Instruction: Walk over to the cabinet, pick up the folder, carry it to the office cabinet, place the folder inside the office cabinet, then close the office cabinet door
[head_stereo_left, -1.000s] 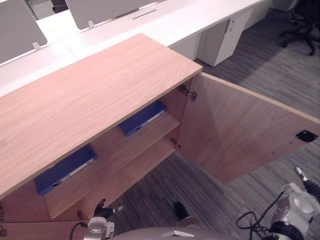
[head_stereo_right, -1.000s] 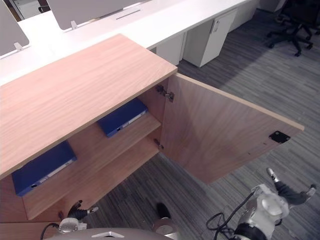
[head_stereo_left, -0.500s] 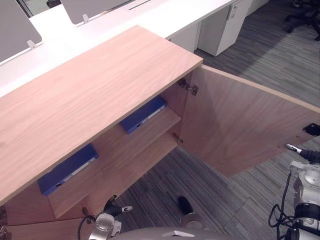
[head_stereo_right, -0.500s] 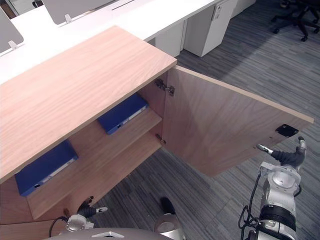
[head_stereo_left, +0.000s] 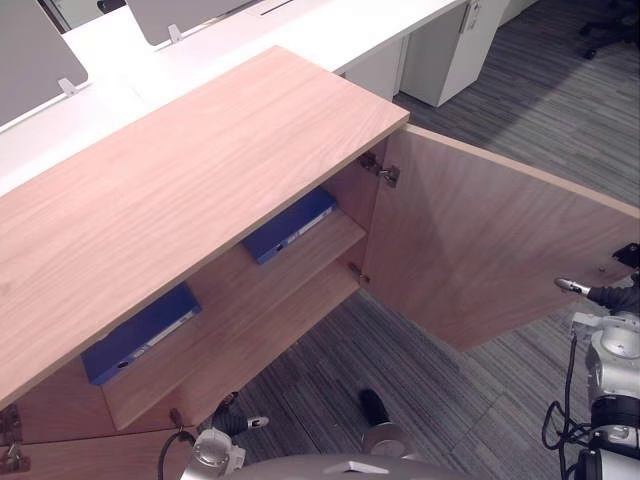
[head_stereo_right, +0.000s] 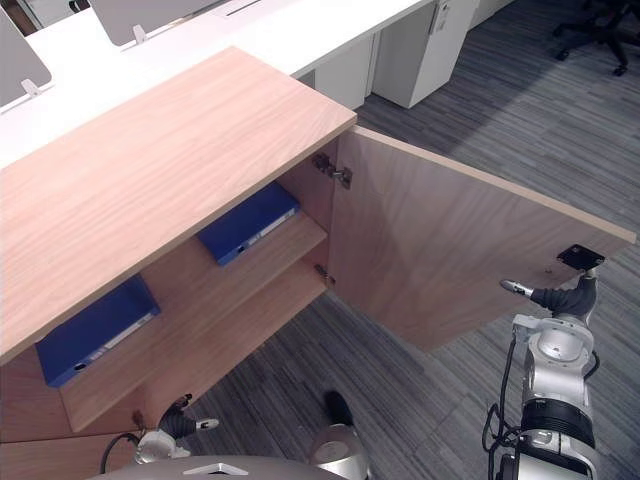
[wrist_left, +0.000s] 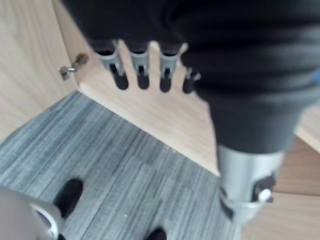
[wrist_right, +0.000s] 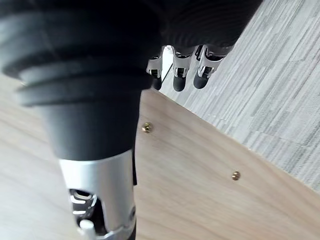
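Cabinet (head_stereo_left: 200, 190) is right in front of me, its door (head_stereo_left: 480, 250) swung wide out to my right over the carpet (head_stereo_left: 440, 390). My right hand (head_stereo_right: 562, 297) sits at the door's free outer edge, just under the black latch plate (head_stereo_right: 578, 256), fingers loose and holding nothing; I can't tell if it actually touches the wood. My left hand (head_stereo_left: 238, 423) hangs low by the cabinet's bottom front edge, fingers relaxed, nothing in it either. Two blue folders lie flat on the upper shelf (head_stereo_left: 250, 300): one folder (head_stereo_left: 288, 225) near the hinge (head_stereo_left: 378, 172), the other folder (head_stereo_left: 140, 335) further to my left, well apart. I can't tell which is the task's. Both sit back from the shelf's front edge, under the overhanging top. Open carpet lies between the door and the cabinet mouth. A white desk (head_stereo_left: 330, 40) runs behind the cabinet, with a white drawer unit (head_stereo_left: 450, 50) under it and an office chair (head_stereo_right: 590, 30) far right. The right wrist view adds the door panel up close with two brass screws (wrist_right: 146, 128), my fingers (wrist_right: 180, 75) reaching past its edge over the carpet. The left wrist view adds the bottom board's edge and a small metal fitting (wrist_left: 72, 67) on the side panel.
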